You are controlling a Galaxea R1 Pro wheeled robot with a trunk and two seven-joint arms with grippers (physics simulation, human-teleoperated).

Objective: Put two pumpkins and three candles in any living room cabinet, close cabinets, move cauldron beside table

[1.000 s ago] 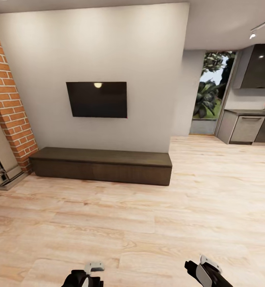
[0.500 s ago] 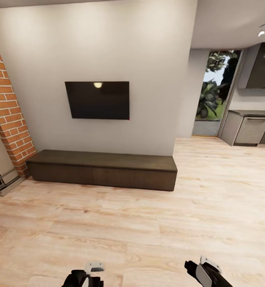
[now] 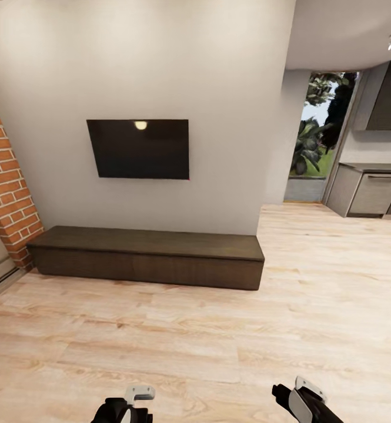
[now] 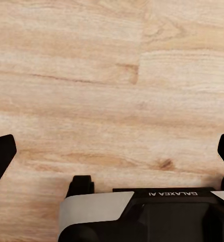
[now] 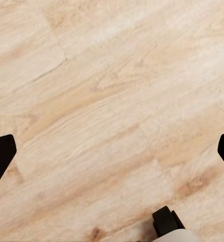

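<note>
I see the cabinet (image 3: 145,258) in the middle of my head view, a long low dark-brown wood unit against the pale wall, directly below the black television (image 3: 139,148). Its two wide fronts have no handles and both sit flush, so the drawers are shut and I can't see what is inside them. Its top is bare wood. A red brick column (image 3: 4,182) stands at the left edge of the frame, and kitchen units (image 3: 374,192) show at the far right. My left end effector (image 3: 131,405) and right end effector (image 3: 301,399) sit at the bottom edge over the light wood floor (image 3: 219,346). In both wrist views the dark fingertips are spread wide at the frame edges, released, gripping nothing
</note>
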